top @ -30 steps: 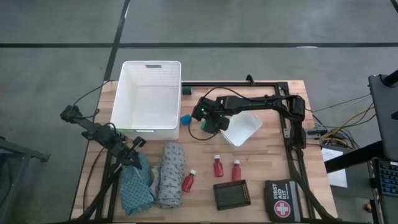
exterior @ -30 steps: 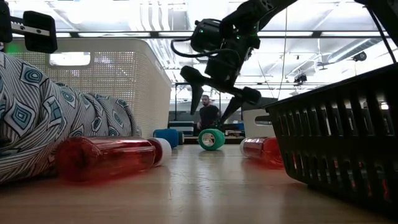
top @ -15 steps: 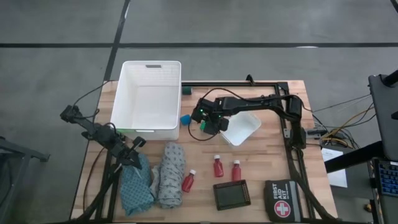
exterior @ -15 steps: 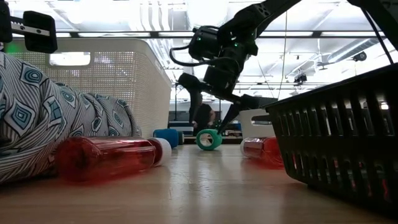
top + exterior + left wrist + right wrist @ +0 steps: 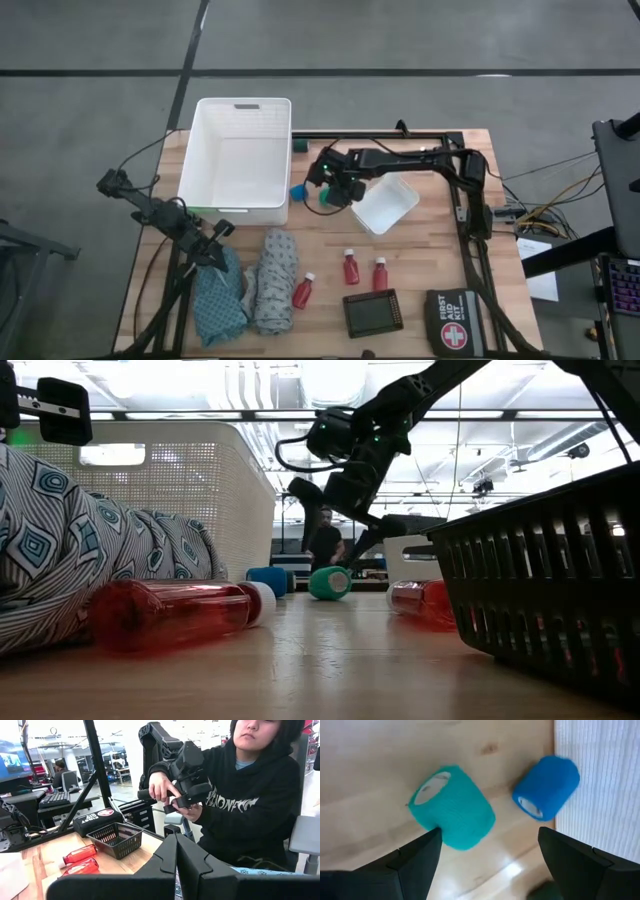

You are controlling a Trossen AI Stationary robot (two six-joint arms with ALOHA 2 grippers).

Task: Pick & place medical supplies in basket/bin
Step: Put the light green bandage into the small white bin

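Green bandage roll lies on the wooden table just ahead of the right gripper, between its spread fingers, blue roll beside it against the white basket; left gripper is closed.

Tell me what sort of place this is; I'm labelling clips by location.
Probably a robotics lab or workshop. A wooden table stands on a bare concrete floor, a seated person works a handheld controller beside it, and desks with a keyboard fill the background.
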